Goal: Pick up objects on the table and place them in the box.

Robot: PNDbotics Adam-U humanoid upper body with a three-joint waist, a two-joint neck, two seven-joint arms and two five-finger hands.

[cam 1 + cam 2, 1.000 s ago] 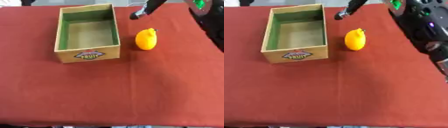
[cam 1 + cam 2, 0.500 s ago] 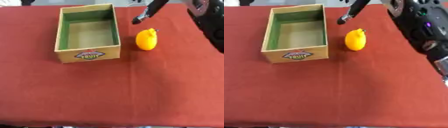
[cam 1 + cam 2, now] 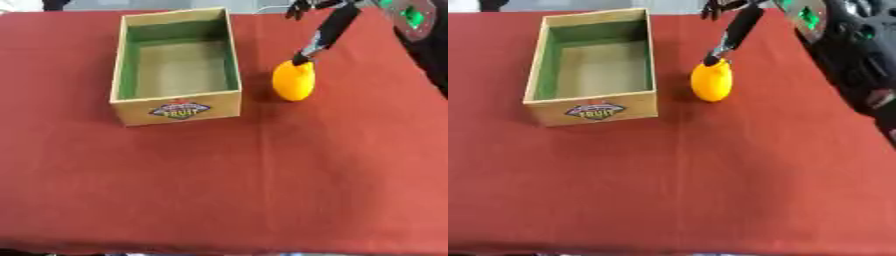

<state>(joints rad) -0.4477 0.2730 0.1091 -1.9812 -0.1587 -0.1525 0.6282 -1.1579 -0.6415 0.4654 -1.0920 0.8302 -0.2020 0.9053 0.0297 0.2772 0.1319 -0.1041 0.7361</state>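
A yellow lemon-shaped fruit point(image 3: 293, 81) lies on the red tablecloth just right of the cardboard box point(image 3: 176, 108), which has a green inner lining and nothing inside. My right hand point(image 3: 735, 30) reaches in from the upper right with straight fingers. One long finger point(image 3: 325, 36) points down and its tip is just above the top of the fruit. The other fingers spread near the top edge. My left hand shows in neither view.
The red tablecloth point(image 3: 219, 190) covers the whole table. My right arm point(image 3: 850, 55), black with a green light, fills the upper right corner. The box bears a fruit label point(image 3: 179, 109) on its near wall.
My right hand has come down and toward the fruit; its fingertip, earlier above and left of the fruit, is now just above the fruit's top. Box and fruit have stayed put.
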